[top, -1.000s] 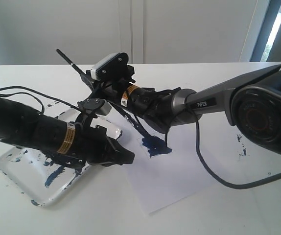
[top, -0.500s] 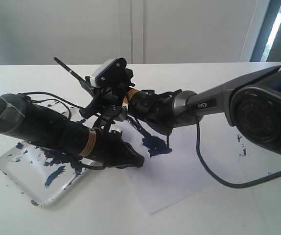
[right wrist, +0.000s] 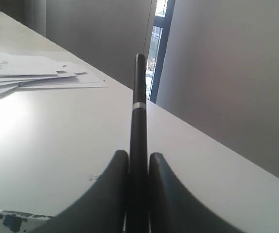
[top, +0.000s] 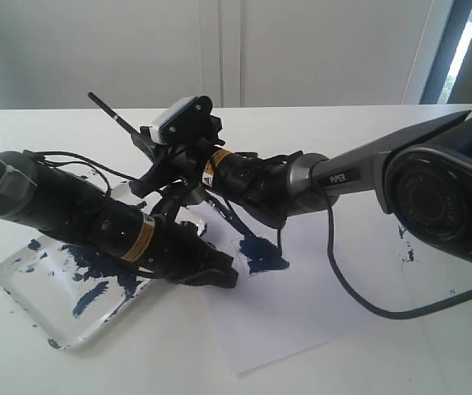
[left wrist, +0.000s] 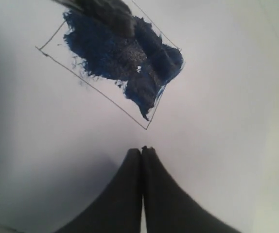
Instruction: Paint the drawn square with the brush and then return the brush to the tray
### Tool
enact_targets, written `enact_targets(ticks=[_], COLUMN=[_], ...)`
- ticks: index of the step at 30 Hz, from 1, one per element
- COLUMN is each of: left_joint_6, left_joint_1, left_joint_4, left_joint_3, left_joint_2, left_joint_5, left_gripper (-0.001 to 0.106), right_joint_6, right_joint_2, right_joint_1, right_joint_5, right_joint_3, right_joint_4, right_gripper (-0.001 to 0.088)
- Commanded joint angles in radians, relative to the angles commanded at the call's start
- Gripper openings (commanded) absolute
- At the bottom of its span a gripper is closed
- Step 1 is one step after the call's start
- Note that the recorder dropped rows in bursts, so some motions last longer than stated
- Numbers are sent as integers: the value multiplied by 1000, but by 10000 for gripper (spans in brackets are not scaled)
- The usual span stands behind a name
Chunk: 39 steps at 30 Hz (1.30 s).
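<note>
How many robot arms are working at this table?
2. The left arm reaches over the tray, fingers shut beside the drawn square; the right arm holds the brush, tip at that square.

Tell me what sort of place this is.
Probably an office or lab room, used as a robot workbench: a large white table, a window in a plain wall, and loose papers stacked on the table.

Daylight admitted through window at far right. Table blown out by glare in right wrist view. Soft shadow cast over paper. Blur seen on brush in left wrist view; gripper rendered sharper.
</note>
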Motion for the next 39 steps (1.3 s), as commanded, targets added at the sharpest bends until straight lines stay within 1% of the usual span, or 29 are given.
enact_targets(ticks=[6,8,10,11,12,18,19,21,24,26,30,31,32,36,39], left_joint_6=[15,21,25,25,25,31,39,100,102,102,94,94,94,91,91], left_joint_1=[87,118,137,145,150,153,153,153,153,153,153,153,153,153,153], left_joint_4=[0,0,0,0,0,0,0,0,0,0,0,0,0,0,0], left_joint_3=[65,78,80,80,80,80,80,80,80,80,80,80,80,80,80], left_joint_2=[-4,-4,-4,-4,-4,-4,-4,-8,-24,-26,-26,-26,-26,-26,-26], left_joint_5=[-6,-10,-19,-23,-28,-26,-26,-48,-50,-50,-50,-50,-50,-50,-59], left_gripper=[49,49,49,49,49,49,49,49,49,49,49,49,49,49,49], right_joint_6=[7,35,38,38,38,-13,-24,-26,-24,-18,118,120,120,96,70], right_joint_2=[25,34,34,34,34,34,34,34,34,34,25,19,4,-31,-42], right_joint_1=[0,2,4,4,4,2,2,1,1,-2,-23,-27,-27,-27,-29], right_joint_5=[-5,-35,-43,-29,23,143,144,110,36,33,107,126,173,281,309], right_joint_3=[2,4,4,4,4,8,24,60,110,120,121,121,121,122,127], right_joint_4=[4,-35,-46,-46,-42,-49,-49,-49,-41,-20,-5,-8,-11,-62,-71], right_gripper=[0,0,0,0,0,0,0,0,0,0,0,0,0,0,0])
